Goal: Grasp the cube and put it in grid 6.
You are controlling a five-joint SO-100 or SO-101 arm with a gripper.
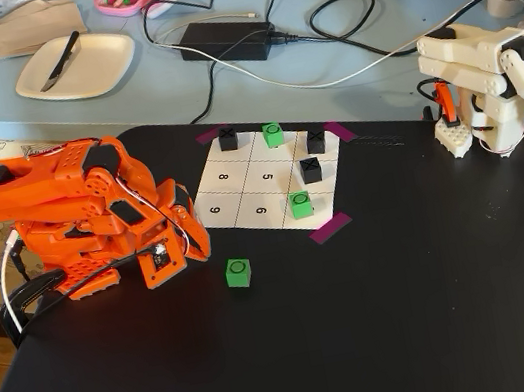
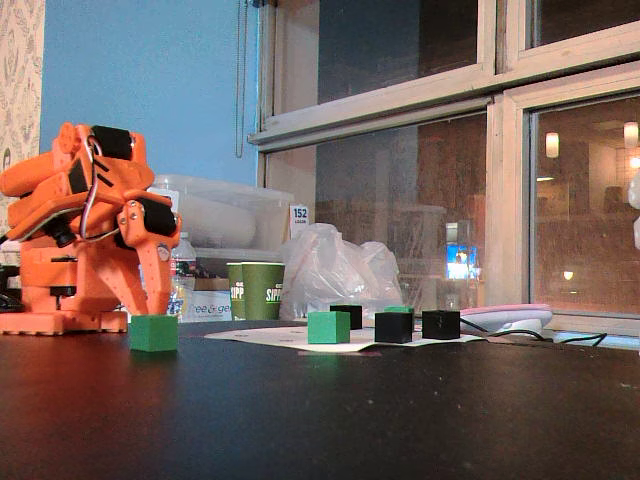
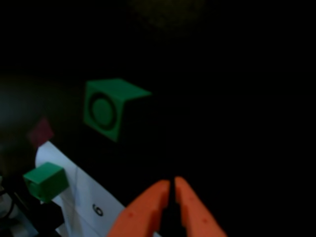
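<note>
**Ana:** Where is the cube (image 1: 238, 272) in the fixed view from above?

**Ben:** Low and a bit left of the middle, alone on the black table (image 1: 414, 311), just off the lower edge of the paper board (image 1: 268, 182). The orange arm (image 1: 83, 217) is folded up at the left.

**Ana:** And grid 6 (image 1: 261, 211)?

**Ben:** On the bottom row of the board, in the middle. It looks empty.

**Ana:** What about the low fixed view?

**Ben:** The cube (image 2: 153, 332) sits at the left, right in front of the arm (image 2: 85, 230). It has flat sides and sharp edges.

**Ana:** And the wrist view?

**Ben:** The cube (image 3: 111, 107) is up and left of the middle. The gripper (image 3: 172, 183) is at the bottom, its two fingers pressed together and holding nothing.

**Ana:** How will the cube feel?

**Ben:** I think small, light and hard, maybe a bit slippery. Best to pinch two flat sides that face each other, near the middle, not the corners.
</note>
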